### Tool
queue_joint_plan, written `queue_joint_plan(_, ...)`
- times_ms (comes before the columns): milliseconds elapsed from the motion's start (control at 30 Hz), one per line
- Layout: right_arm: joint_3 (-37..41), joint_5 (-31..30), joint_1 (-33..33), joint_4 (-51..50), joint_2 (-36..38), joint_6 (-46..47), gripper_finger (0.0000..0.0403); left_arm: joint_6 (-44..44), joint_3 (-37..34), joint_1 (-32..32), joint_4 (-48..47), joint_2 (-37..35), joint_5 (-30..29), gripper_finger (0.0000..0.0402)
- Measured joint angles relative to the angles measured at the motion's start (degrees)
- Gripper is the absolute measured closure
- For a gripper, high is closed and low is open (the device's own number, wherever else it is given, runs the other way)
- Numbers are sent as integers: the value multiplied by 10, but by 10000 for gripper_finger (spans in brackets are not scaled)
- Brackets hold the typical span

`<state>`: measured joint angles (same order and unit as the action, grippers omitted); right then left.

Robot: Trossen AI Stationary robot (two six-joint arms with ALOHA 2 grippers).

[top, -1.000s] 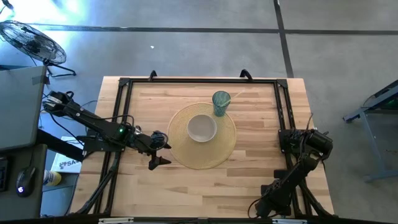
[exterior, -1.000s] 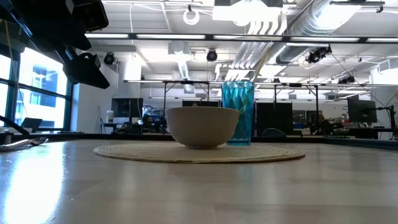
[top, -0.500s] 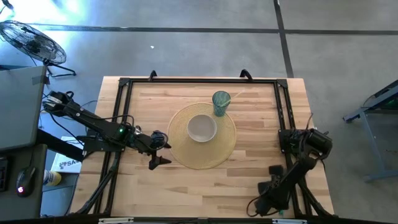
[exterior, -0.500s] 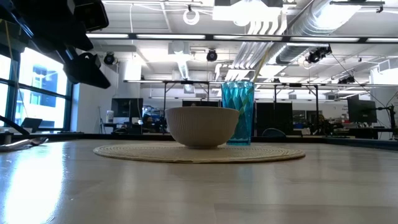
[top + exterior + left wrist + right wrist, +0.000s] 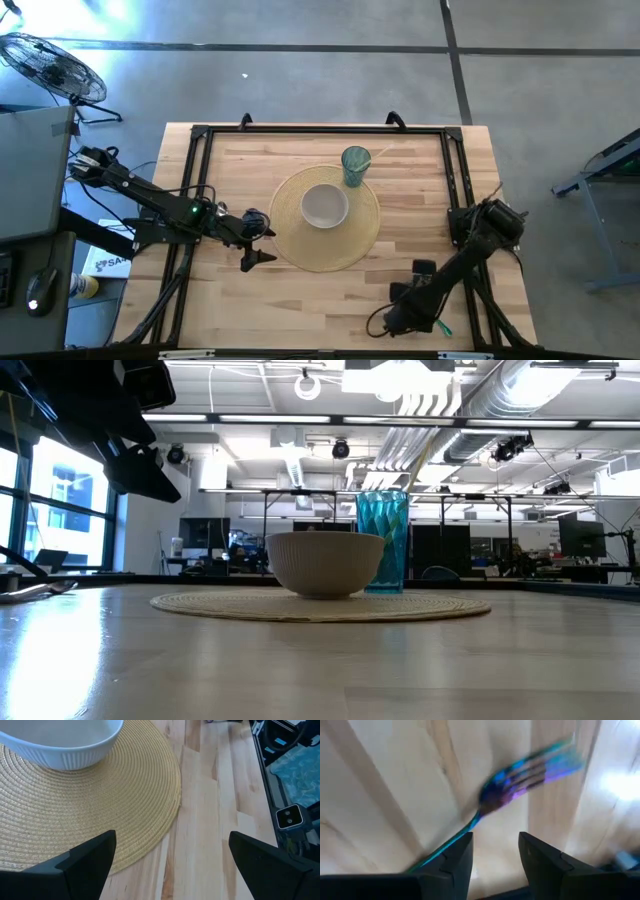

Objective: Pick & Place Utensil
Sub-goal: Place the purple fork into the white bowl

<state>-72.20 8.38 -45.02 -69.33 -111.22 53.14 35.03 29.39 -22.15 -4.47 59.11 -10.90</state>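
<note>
An iridescent blue-purple fork [image 5: 506, 789] lies flat on the wood; the right wrist view shows it blurred, its handle running down behind one of my fingers. In the high view a teal sliver of the fork [image 5: 443, 327] shows near the table's near right corner. My right gripper [image 5: 495, 854] hovers over it, open with a narrow gap; the high view places this gripper [image 5: 390, 318] near the near edge. My left gripper [image 5: 255, 246] waits open beside the woven placemat's [image 5: 345, 250] left rim. A white ribbed bowl [image 5: 325, 206] rests on the mat.
A teal glass [image 5: 355, 165] stands on the placemat's far edge, beyond the bowl [image 5: 325, 563], with a pale stick leaning out of it. A black frame [image 5: 200, 135] runs along the table's left, far and right sides. Bare wood lies between the mat and the near edge.
My right arm has swung from the near right corner toward the table's left along the near edge, and its gripper has come over the fork. A teal sliver of the fork now shows where the arm stood. The left arm, bowl and glass have stayed put.
</note>
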Motion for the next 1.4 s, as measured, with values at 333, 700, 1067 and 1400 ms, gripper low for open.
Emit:
queue_joint_plan(333, 96, 20, -36, 143, 58, 237, 272, 0, 0, 0, 0, 0, 14, 18)
queue_joint_plan(700, 136, -17, -39, 156, 125, 313, 295, 4, 0, 0, 1, 0, 13, 18)
queue_joint_plan(1067, 154, -44, -38, 182, 129, 375, 303, 4, 0, 0, 0, 0, 14, 18)
queue_joint_plan(1400, 229, -31, -38, 284, 135, 443, 317, 6, 0, 0, 0, 0, 14, 18)
